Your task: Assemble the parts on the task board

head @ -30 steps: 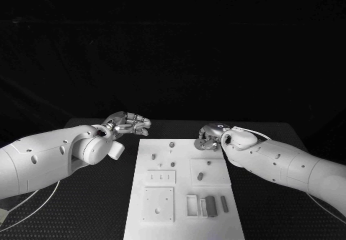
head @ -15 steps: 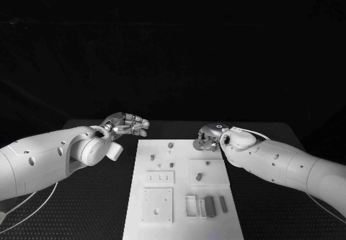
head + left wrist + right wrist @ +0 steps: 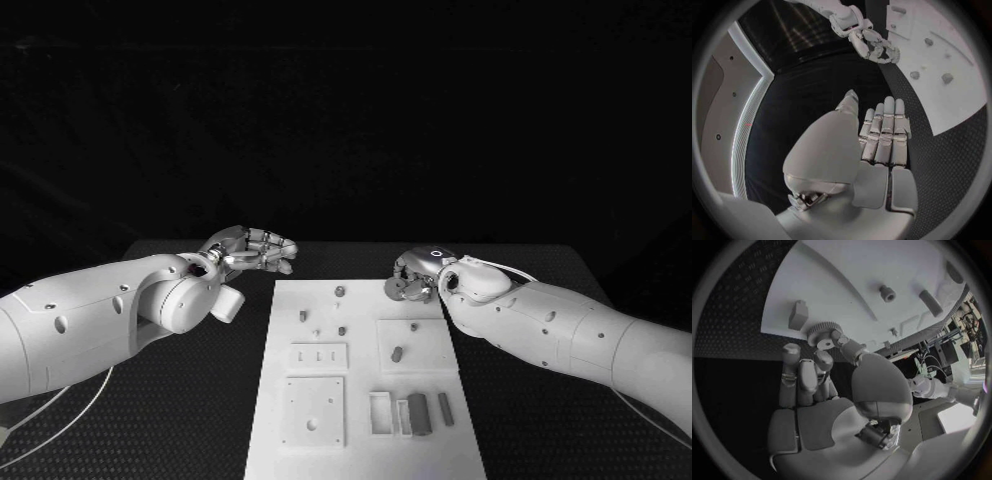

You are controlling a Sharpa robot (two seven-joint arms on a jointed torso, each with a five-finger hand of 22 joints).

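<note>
- A black, textured worktop (image 3: 173,400) lies before a dark background, with the white task board (image 3: 364,445) lying lengthwise down its middle.
- The left hand (image 3: 254,249) hovers above the worktop just off the board's far left corner; the left wrist view shows its fingers (image 3: 886,131) straight and side by side with nothing in them.
- The right hand (image 3: 414,275) sits at the board's far right corner; in the right wrist view its thumb and a fingertip pinch a small toothed gear (image 3: 820,333), held just above the board's edge, while the other fingers (image 3: 804,377) curl alongside.
- On the far part of the board a small dark part (image 3: 340,291) stands near the middle, with two more small pieces (image 3: 304,315) a little nearer and a further peg (image 3: 339,328) beside them.
- A raised square plate (image 3: 410,345) on the right half carries an upright dark piece (image 3: 397,352).
- To its left is a plate with three slots (image 3: 317,356), and nearer still a square plate with a hole (image 3: 315,410).
- Near the right near end, a white frame (image 3: 381,412) lies beside a dark block (image 3: 418,409) and a thinner dark bar (image 3: 444,407), close together in a row.
</note>
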